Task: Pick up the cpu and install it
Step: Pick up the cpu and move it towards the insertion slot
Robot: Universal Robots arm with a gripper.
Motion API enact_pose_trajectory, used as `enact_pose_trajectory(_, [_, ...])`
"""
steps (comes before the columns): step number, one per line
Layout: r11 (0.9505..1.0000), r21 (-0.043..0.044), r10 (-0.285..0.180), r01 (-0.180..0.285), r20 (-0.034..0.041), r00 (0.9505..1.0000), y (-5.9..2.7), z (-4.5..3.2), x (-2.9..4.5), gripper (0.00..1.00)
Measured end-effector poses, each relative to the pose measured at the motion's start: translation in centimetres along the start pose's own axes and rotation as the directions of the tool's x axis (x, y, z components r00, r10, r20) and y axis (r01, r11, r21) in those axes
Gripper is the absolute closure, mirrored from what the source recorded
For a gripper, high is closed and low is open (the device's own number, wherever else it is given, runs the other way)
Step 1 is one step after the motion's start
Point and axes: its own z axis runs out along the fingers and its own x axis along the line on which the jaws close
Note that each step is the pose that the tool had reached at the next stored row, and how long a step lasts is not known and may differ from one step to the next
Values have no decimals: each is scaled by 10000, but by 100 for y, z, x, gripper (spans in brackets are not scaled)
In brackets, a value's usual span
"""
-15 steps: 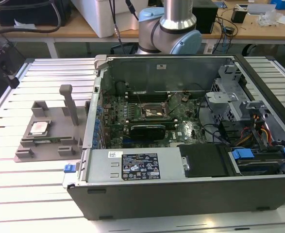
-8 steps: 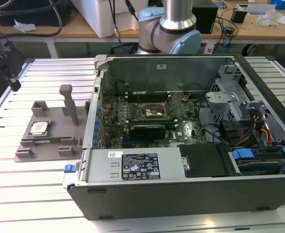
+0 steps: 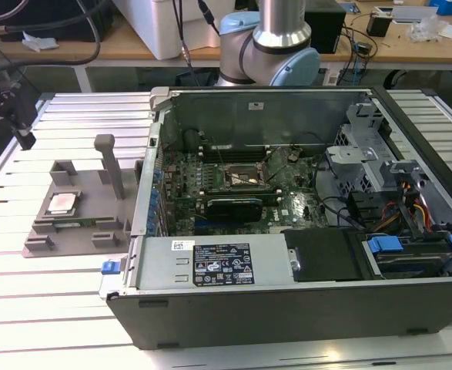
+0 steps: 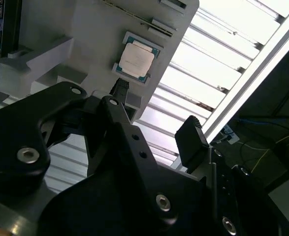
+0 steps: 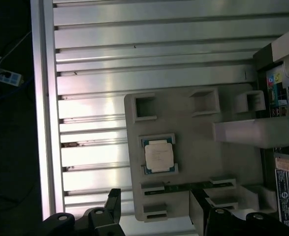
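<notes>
Pockets and a tall post [image 5: 250, 132] crowd the grey holder [image 5: 193, 113] around the cpu [image 5: 158, 155], which lies flat in its own recess. The open computer case [image 3: 287, 308] stands just beside the holder, with bare slatted table [image 5: 134, 49] on the holder's other side. The gripper [image 5: 154, 201] hangs clear of the holder, jaws wide, holding nothing.

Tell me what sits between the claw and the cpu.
In the first wrist view, a long thin green memory stick crosses the grey plastic holder between the open black claw and the square silver-topped cpu.
</notes>
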Motion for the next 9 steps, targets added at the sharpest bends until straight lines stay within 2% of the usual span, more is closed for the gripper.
enact_pose_trajectory(9, [10000,0,1,-1,1,10000,-2,55,1,34])
